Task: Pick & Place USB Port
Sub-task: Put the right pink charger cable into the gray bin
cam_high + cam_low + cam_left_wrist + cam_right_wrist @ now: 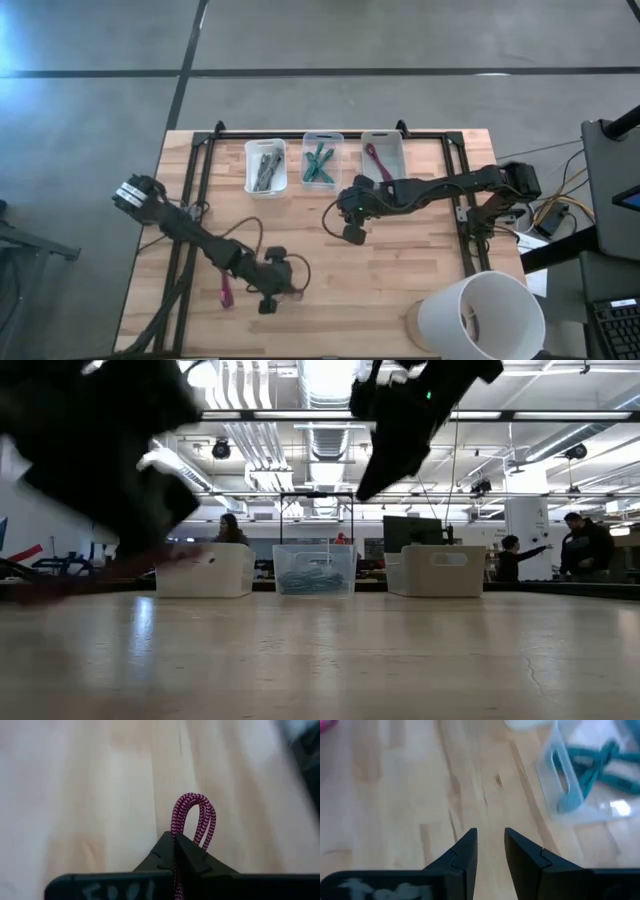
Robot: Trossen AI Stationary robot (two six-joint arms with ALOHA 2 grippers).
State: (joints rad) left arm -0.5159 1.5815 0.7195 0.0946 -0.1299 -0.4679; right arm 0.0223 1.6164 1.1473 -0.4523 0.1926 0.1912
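A: The magenta braided cable (194,820) is being gripped by the left end effector (268,290), near the front of the table (400,270). In the left wrist view the fingers are being pressed tight together on it, with a loop of the cord standing up just past the tips.

B: And in the high view a strand of that same cable is being trailed down beside the left arm, toward the table's front left. So the pick is being counted as done, by the look of it.

A: The place is what is being left. Three bins are being shown along the far edge: the left bin (265,166) with grey cables, the middle bin (322,160) with teal cables, the right bin (384,155) with one magenta cable already inside.

B: That right bin is being judged the likely match by colour, and it is well apart from the held cable.

A: The right end effector (353,232) is being held above the table's middle, near the middle bin, fingers parted by a narrow gap and nothing being carried between them.
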